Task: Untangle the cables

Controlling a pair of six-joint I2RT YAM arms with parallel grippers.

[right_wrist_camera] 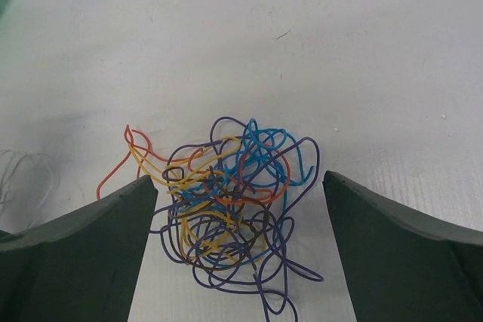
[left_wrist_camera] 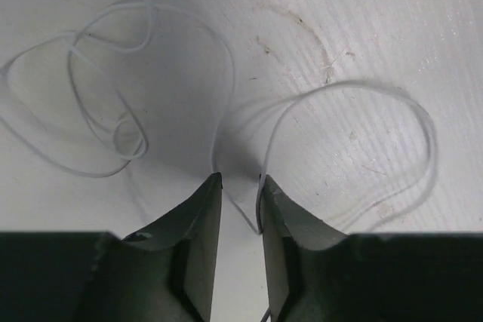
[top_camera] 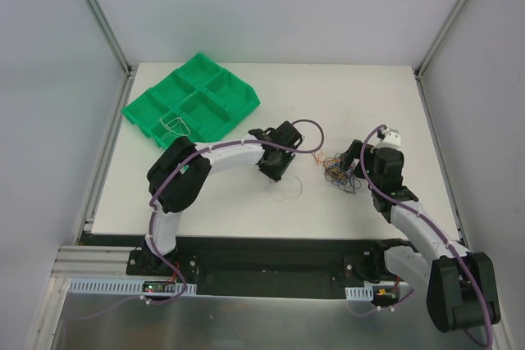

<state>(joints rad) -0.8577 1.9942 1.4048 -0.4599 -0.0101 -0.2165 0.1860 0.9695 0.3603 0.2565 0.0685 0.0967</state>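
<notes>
**Two grippers low over the cables, one on white, one astride the tangle**

We note the white table (top_camera: 369,104) carrying everything. The green tray (top_camera: 205,79), divided into compartments, lies well behind and to the left of the left gripper, tilted against the table's edges. A thin white strand (top_camera: 174,127) lies in one of its near compartments.

The left arm (top_camera: 221,153) arcs over the table's middle. The right arm (top_camera: 414,223) reaches in from the near right corner.

Left gripper (left_wrist_camera: 240,179): pointed down at the table, fingers drawn close, with a narrow slot between them. We see no clamp. The white cable (left_wrist_camera: 355,84) runs through that slot, hugging the inner face of the right-hand finger (left_wrist_camera: 290,224) in the wrist view. Ahead of the fingertips it spreads on the table in two directions: a broad loop on the right and a looser, overlapping set of coils on the left. We cannot tell whether these are one cable or two.

Right gripper (right_wrist_camera: 238,177): released, fingers spread wide and low over the table. The tangle of cables (right_wrist_camera: 226,209) sits between them, nearer the left finger (right_wrist_camera: 90,246), and we see no finger pressing on it. Purple, blue, yellow and orange strands are knotted together. An orange-red end pokes out beside the left fingertip. Purple loops trail back toward the palm.

From above, the tangle lies just in front of the right gripper, between the two grippers.
</notes>
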